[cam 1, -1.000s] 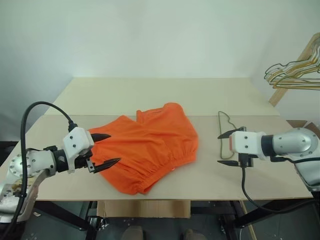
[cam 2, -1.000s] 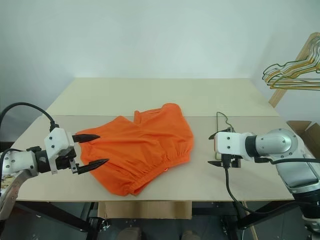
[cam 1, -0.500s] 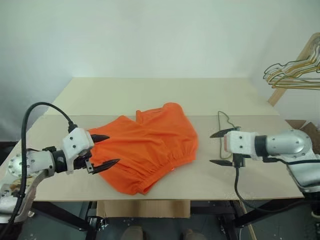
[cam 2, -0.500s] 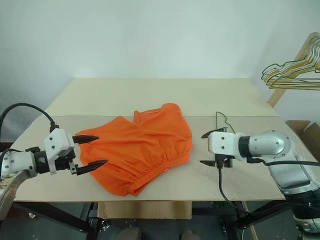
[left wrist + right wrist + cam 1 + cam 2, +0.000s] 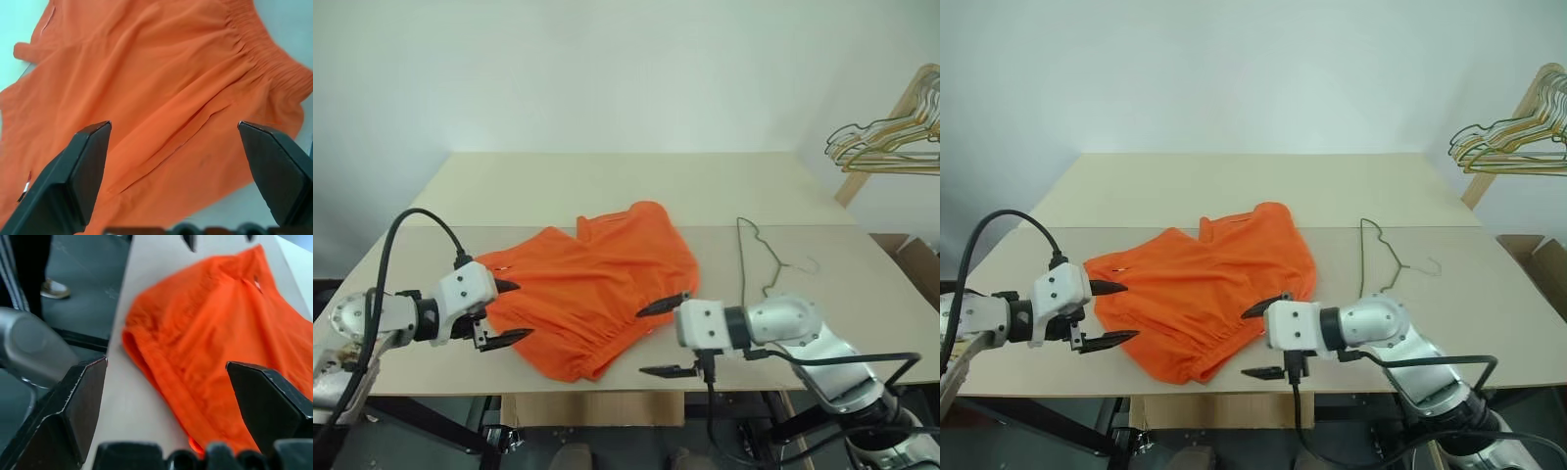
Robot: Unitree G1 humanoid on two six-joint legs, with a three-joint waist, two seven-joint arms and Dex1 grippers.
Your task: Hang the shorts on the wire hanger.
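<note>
Orange shorts (image 5: 602, 286) lie between both grippers, left (image 5: 506, 311) and right (image 5: 665, 338), each spread wide, gripping nothing. Better to pinch the waistband ahead of the right fingertips (hanger (image 5: 756, 259) lies behind that gripper).

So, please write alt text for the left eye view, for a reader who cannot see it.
Orange shorts lie crumpled on a beige table, an open left gripper and open right gripper at either side. A thin wire hanger lies flat to their right.

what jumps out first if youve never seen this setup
The bright orange fabric shorts lie crumpled mid-table, flanked by the left gripper and right gripper, both with jaws open. To their right, a thin dark wire hanger lies flat on the pale wooden table.
</note>
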